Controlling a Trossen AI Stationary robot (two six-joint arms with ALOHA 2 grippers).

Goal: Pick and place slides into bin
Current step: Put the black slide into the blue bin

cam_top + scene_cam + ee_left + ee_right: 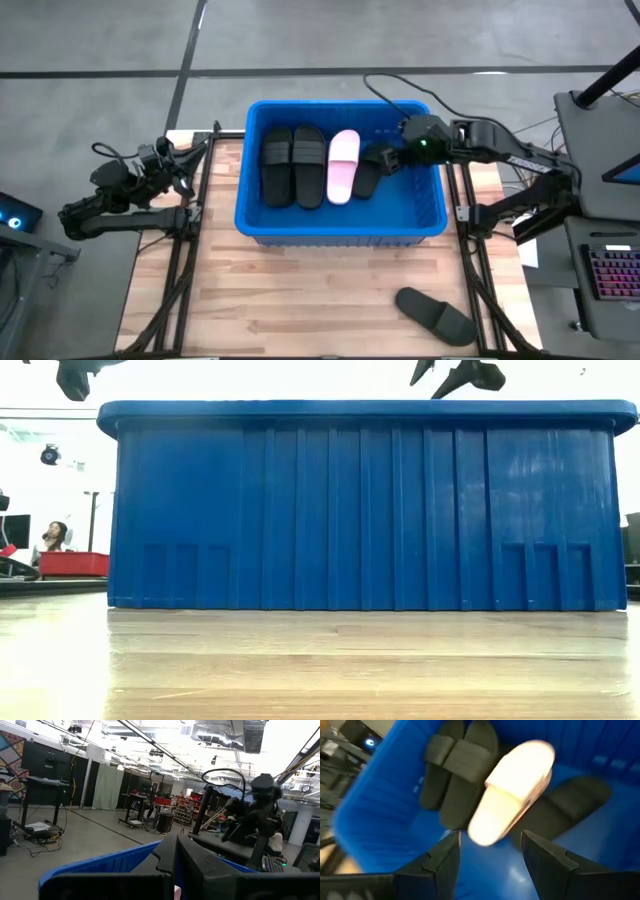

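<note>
Slides [311, 165] (four) lie in the bin [340, 225].

We observe a grey concrete floor [300, 40] crossed by dark seam lines around the light wooden bench [300, 300]. Beside the bench on one side stands a dark desk [600, 130] carrying a keyboard [612, 275] with lit keys. Across the hall, the ceiling carries exposed ducts [225, 732] and bright overhead lighting. A pale green curtain [106, 785] hangs between dark wall panels [50, 770]. Loose cables [35, 842] lie on the floor near a stand. A red container [75, 564] sits in the distance, with a seated person [52, 540] behind it.
</note>
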